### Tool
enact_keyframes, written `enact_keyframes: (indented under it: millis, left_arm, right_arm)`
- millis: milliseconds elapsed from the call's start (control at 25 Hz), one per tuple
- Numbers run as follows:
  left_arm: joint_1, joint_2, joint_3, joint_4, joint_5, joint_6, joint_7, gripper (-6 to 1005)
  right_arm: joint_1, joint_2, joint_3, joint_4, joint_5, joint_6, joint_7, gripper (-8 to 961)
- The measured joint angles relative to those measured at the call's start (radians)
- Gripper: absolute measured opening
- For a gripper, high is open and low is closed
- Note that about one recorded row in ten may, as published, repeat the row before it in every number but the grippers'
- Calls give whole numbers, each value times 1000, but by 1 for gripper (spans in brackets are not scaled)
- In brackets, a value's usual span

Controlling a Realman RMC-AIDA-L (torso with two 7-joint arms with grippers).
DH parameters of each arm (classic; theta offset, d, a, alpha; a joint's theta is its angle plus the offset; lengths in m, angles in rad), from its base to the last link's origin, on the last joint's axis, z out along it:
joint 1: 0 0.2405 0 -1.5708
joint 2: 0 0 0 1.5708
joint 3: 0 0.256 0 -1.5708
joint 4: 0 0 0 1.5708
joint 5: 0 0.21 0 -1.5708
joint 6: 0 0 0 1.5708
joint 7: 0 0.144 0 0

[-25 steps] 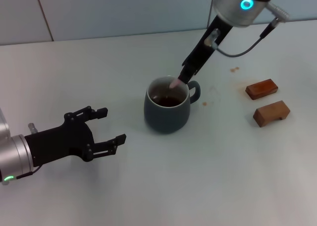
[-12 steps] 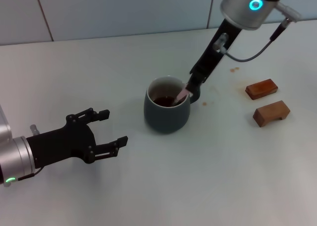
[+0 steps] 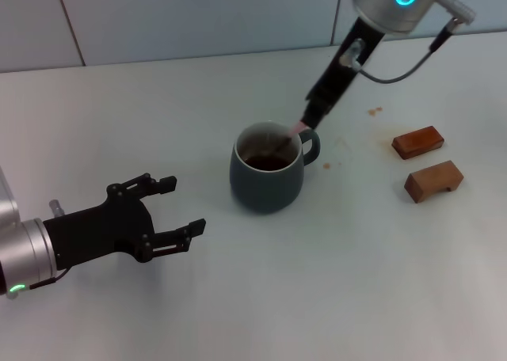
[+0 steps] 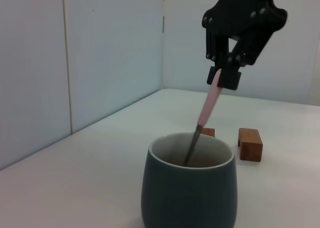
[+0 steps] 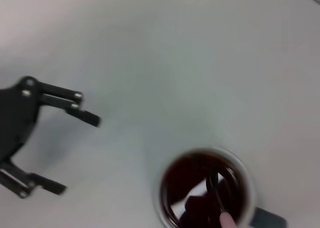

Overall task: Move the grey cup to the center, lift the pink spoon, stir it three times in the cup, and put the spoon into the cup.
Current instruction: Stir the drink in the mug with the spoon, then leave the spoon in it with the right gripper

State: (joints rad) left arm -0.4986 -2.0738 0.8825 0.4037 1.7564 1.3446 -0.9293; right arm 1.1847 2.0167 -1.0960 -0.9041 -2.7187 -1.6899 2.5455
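Right gripper (image 3: 311, 117) fingers grasping pink spoon (image 4: 207, 104) in grey cup (image 3: 268, 176), two wooden blocks (image 3: 417, 142) beside, left gripper (image 3: 162, 210) released.

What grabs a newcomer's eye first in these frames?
The right tool, shut on the pink spoon, holds it tilted with its bowl down inside the grey cup at the table's middle; dark brown liquid shows inside. The left tool hangs open and empty to the cup's left, apart from it. Two brown wooden blocks lie to the cup's right.
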Motion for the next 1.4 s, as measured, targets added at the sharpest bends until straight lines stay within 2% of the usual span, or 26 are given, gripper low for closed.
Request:
enact_keyframes:
  millis: [200, 240, 280, 440, 600, 840, 1080, 1240, 1400]
  left_arm:
    - [-2, 0, 1, 0, 0, -1, 1, 847]
    - [-5, 0, 1, 0, 0, -1, 0, 847]
    - [-5, 0, 1, 0, 0, -1, 1, 847]
    - [-9, 0, 1, 0, 0, 1, -1, 847]
    - [-11, 0, 1, 0, 0, 3, -2, 847]
    - [-11, 0, 1, 0, 0, 5, -3, 847]
    - [-15, 0, 1, 0, 0, 4, -3, 847]
    - [-15, 0, 1, 0, 0, 4, -3, 847]
    - [-15, 0, 1, 0, 0, 4, -3, 847]
  right_arm:
    - [-2, 3, 2, -4, -15, -58, 4, 105]
    - [1, 13, 3, -10, -2, -65, 4, 105]
    - [1, 13, 3, -10, -2, -65, 4, 104]
    - [13, 37, 1, -6, 25, -10, -2, 104]
    - [24, 34, -2, 27, 12, 39, -2, 105]
    - [28, 9, 6, 26, -41, 8, 6, 105]
    - [36, 15, 5, 25, 38, -49, -2, 104]
    - [40, 25, 4, 29, 63, 7, -4, 104]
    - [38, 19, 3, 33, 45, 36, -3, 107]
